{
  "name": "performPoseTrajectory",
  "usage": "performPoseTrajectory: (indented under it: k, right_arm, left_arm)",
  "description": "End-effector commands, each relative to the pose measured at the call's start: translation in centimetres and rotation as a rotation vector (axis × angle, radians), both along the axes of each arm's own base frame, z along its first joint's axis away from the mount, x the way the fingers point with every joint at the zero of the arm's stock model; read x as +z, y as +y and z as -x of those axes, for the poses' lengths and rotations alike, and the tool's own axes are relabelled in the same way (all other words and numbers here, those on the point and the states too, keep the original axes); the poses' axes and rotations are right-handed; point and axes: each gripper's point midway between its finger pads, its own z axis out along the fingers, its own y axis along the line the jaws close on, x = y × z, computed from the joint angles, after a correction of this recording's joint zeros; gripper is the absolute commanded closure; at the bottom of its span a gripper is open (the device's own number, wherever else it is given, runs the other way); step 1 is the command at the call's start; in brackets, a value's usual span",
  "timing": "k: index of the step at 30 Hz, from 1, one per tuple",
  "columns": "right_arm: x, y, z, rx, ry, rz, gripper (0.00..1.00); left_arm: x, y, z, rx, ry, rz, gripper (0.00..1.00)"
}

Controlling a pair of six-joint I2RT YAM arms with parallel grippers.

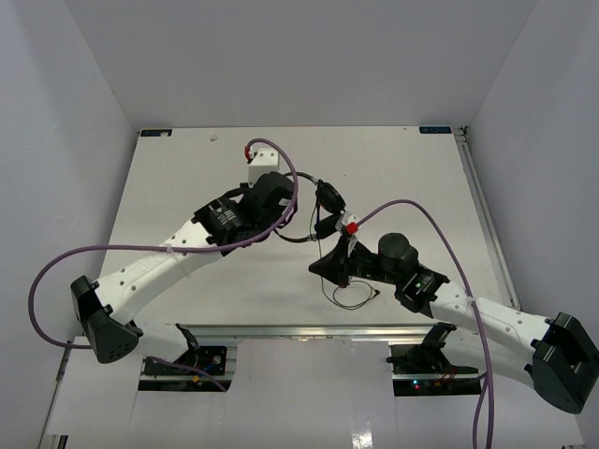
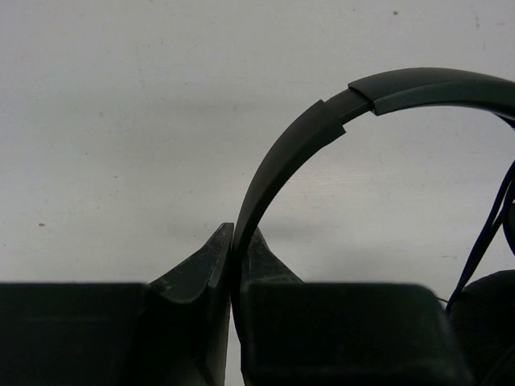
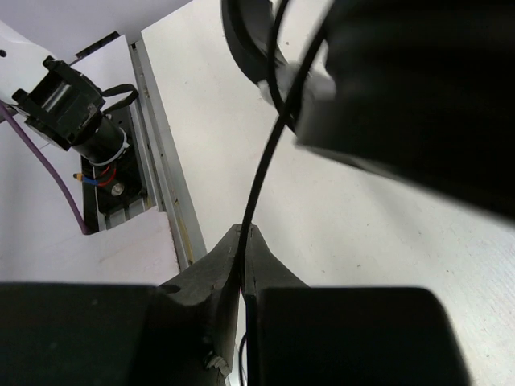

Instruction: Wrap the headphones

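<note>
The black headphones (image 1: 328,198) hang just above the middle of the white table (image 1: 187,187), between the two arms. My left gripper (image 1: 304,217) is shut on the thin curved headband (image 2: 306,133), which rises from between the jaws and arcs to the right. One padded earcup (image 2: 492,322) shows at the lower right, with the thin cord (image 2: 483,241) beside it. My right gripper (image 1: 318,267) is shut on the cord (image 3: 261,169), which runs taut up toward an earcup (image 3: 245,32). The rest of the cord (image 1: 351,297) lies in a loose loop on the table.
Thick purple robot cables (image 1: 281,159) arch over both arms. An aluminium rail (image 1: 309,330) runs along the near edge, and another rail (image 1: 487,224) lines the right side. White walls enclose the table. The left arm's base (image 3: 72,112) stands beside the near rail (image 3: 165,177).
</note>
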Motion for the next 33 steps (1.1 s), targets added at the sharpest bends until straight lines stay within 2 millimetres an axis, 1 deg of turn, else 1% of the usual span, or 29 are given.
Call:
performPoseTrajectory:
  k: [1,8,10,14,17,21,24,28,32,33]
  right_arm:
    - [0.7,0.3,-0.3,-0.031,-0.074,-0.041,0.91]
    - [-0.8,0.6,-1.3,-0.091,-0.116,-0.034,0.92]
    - [-1.6,0.7,-1.4,-0.090,-0.122,-0.036,0.92]
    - [-2.4,1.0,-1.2,-0.079,-0.132,-0.057,0.92]
    - [-2.4,1.2,-1.1,-0.071,-0.144,-0.076,0.91]
    - [-1.6,1.2,-0.4,-0.053,-0.177,-0.128,0.90]
    - [-1.6,1.0,-0.6,-0.081,-0.188,-0.131,0.89]
    - [-1.5,1.2,-0.8,-0.086,-0.192,-0.133,0.90]
    - [-2.3,1.7,-0.9,-0.072,-0.178,-0.118,0.89]
    - [-2.1,1.7,-0.9,-0.072,-0.182,-0.124,0.89]
  left_arm:
    - [3.5,-0.3,0.2,0.014,-0.073,0.179,1.00]
    - [4.3,0.0,0.8,0.012,-0.083,0.228,1.00]
    - [4.5,0.2,1.0,0.012,-0.086,0.240,1.00]
    - [4.8,0.4,1.2,0.013,-0.088,0.242,1.00]
    - [5.0,0.4,1.4,0.013,-0.084,0.255,1.00]
    - [5.4,0.4,1.4,0.016,-0.082,0.268,1.00]
    - [5.0,1.3,1.3,0.066,-0.086,0.240,1.00]
    - [4.7,1.9,1.3,0.097,-0.091,0.237,1.00]
    - [5.4,2.0,1.2,0.095,-0.107,0.248,1.00]
    - [5.6,1.9,1.2,0.092,-0.109,0.253,1.00]
